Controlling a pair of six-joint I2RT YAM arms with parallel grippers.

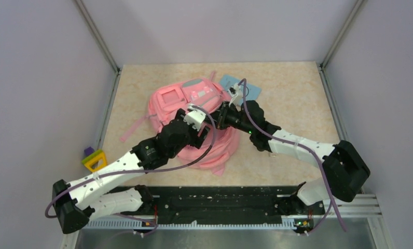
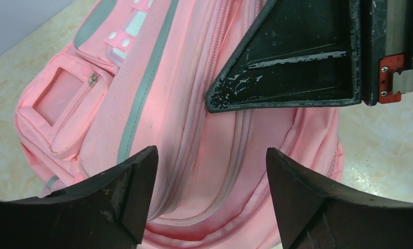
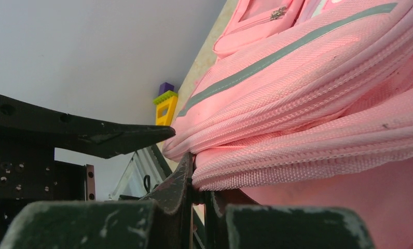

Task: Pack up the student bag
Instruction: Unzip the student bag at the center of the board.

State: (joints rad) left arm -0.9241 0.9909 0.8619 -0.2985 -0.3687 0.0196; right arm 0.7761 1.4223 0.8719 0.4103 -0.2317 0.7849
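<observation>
The student bag (image 1: 176, 101) is a soft pink backpack with grey-green stripes lying mid-table, front pockets facing up. My left gripper (image 1: 198, 126) hovers over its near side. In the left wrist view the gripper (image 2: 209, 161) is open and empty, with the bag's zipper seams (image 2: 194, 135) between and below the fingers. My right gripper (image 1: 223, 117) is at the bag's right side. In the right wrist view the gripper (image 3: 199, 181) is shut on a zippered edge of the bag (image 3: 308, 78) and pinches the fabric. The bag's inside is hidden.
A light blue flat item (image 1: 242, 86) lies on the table behind the right gripper, next to the bag. A yellow, green and purple toy block (image 1: 94, 158) stands near the left wall and also shows in the right wrist view (image 3: 165, 104). The two grippers are close together.
</observation>
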